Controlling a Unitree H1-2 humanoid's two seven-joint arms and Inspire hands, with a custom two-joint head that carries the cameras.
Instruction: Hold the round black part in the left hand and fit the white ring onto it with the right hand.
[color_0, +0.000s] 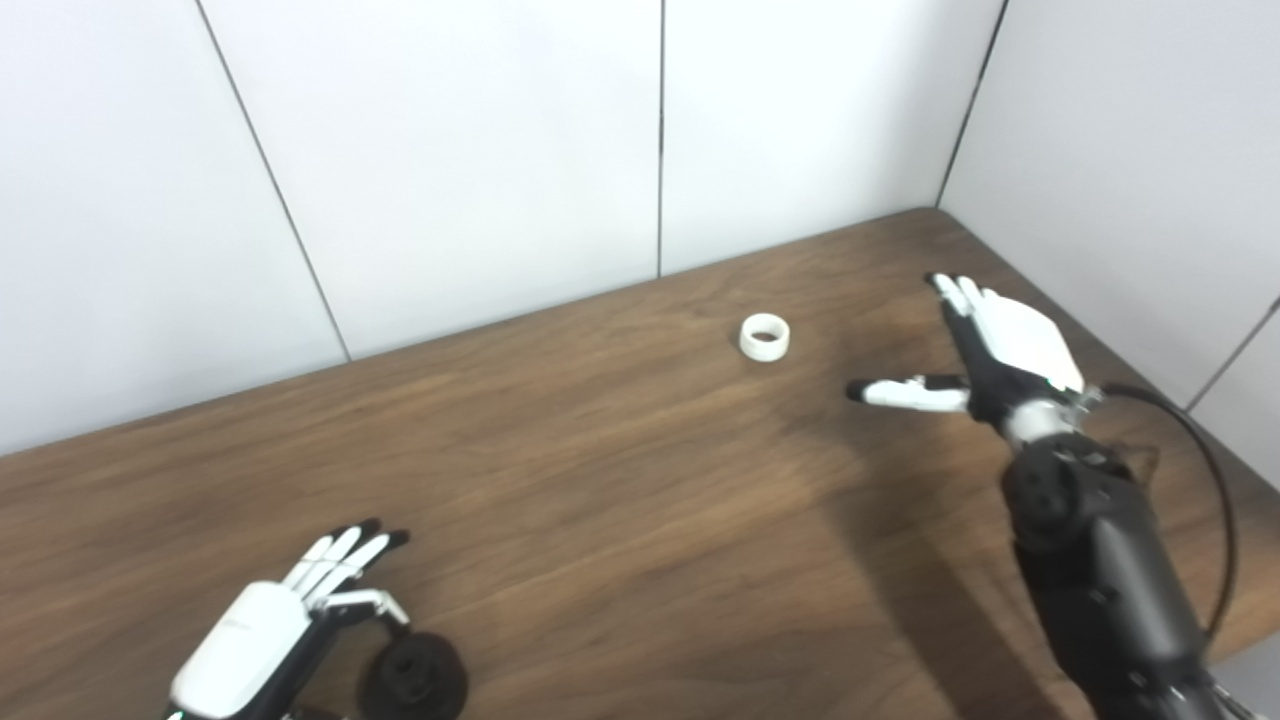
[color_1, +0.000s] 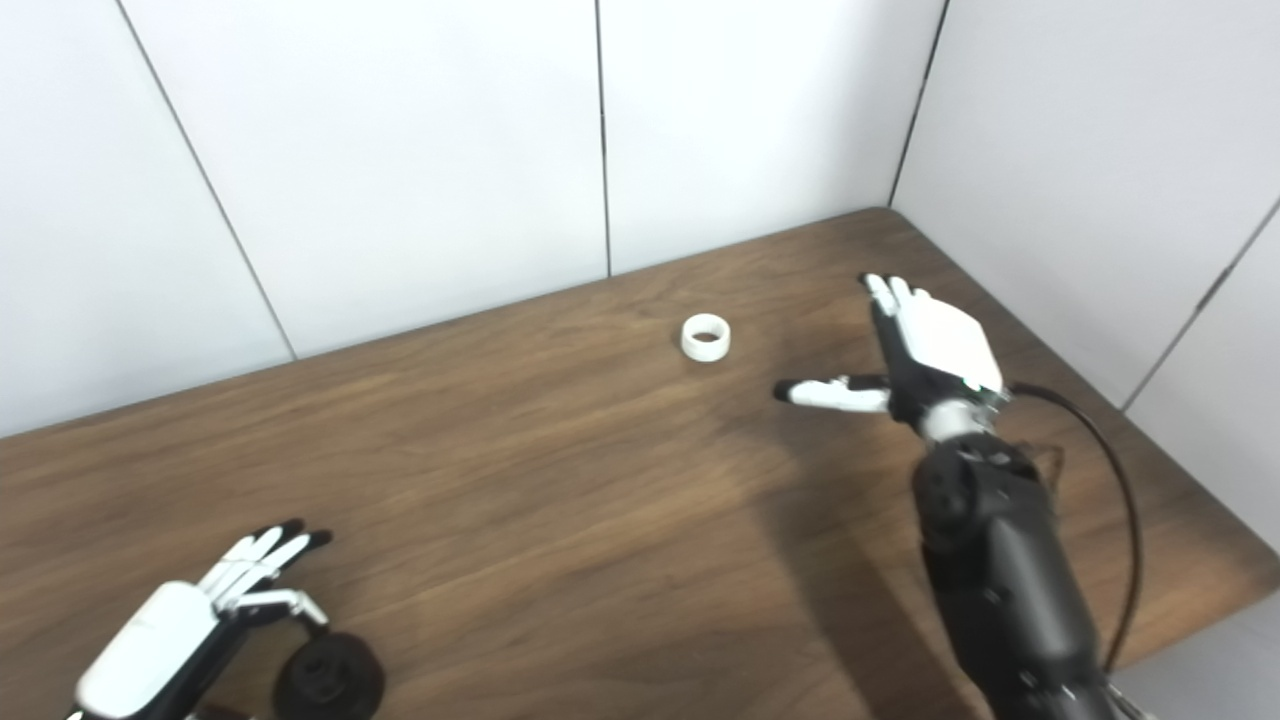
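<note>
- Right hand (color_0: 1005, 345), right of centre, is spread and empty – thumb pointing toward the ring (color_0: 764, 337), which lies flat upper centre on the table (color_0: 600, 480), near but apart.
- Left hand (color_0: 270, 625), lower left, has its fingers apart and holds nothing; the black part (color_0: 414, 677) sits just beside it at the bottom edge.
- To do this well: bring the right hand over the ring and pinch its rim – it looks light and could skid.
- Nothing lies between; the wall corner behind is near.
</note>
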